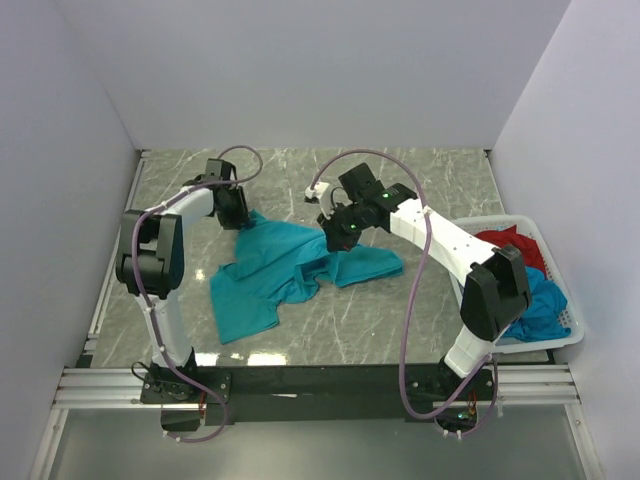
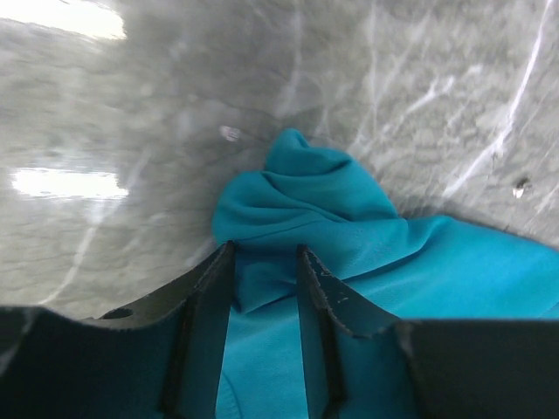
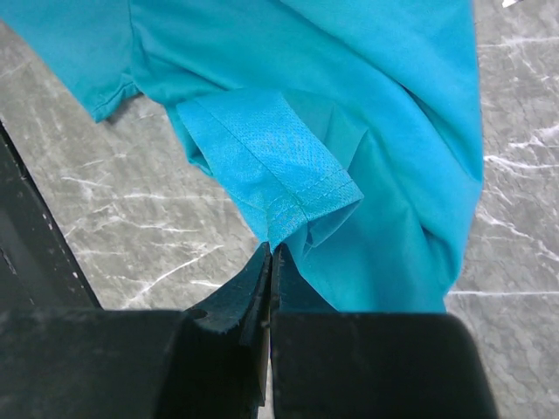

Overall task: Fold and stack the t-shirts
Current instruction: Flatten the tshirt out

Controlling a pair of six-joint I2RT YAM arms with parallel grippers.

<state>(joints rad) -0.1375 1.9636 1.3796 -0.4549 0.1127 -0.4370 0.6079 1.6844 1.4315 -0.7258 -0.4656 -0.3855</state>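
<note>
Teal t-shirt lies crumpled mid-bench. Left gripper part-open, fingers straddling a bunched fold, not clamped. Right gripper pinched closed on the shirt's hemmed edge. Red t-shirt and blue t-shirt lie in basket at right edge.

Even, diffuse white light fills the overhead view, sharp throughout, with soft shadows under the arms and pale sheen patches on the marble bench near the front rail. In the left wrist view two blown-out white glare patches sit on the bench at upper left, and the stone there is smeared and blurred; the teal t-shirt is only moderately crisp. The right wrist view is bright and sharp on the hem weave, while the dark jaws at the bottom are soft and underexposed.
</note>
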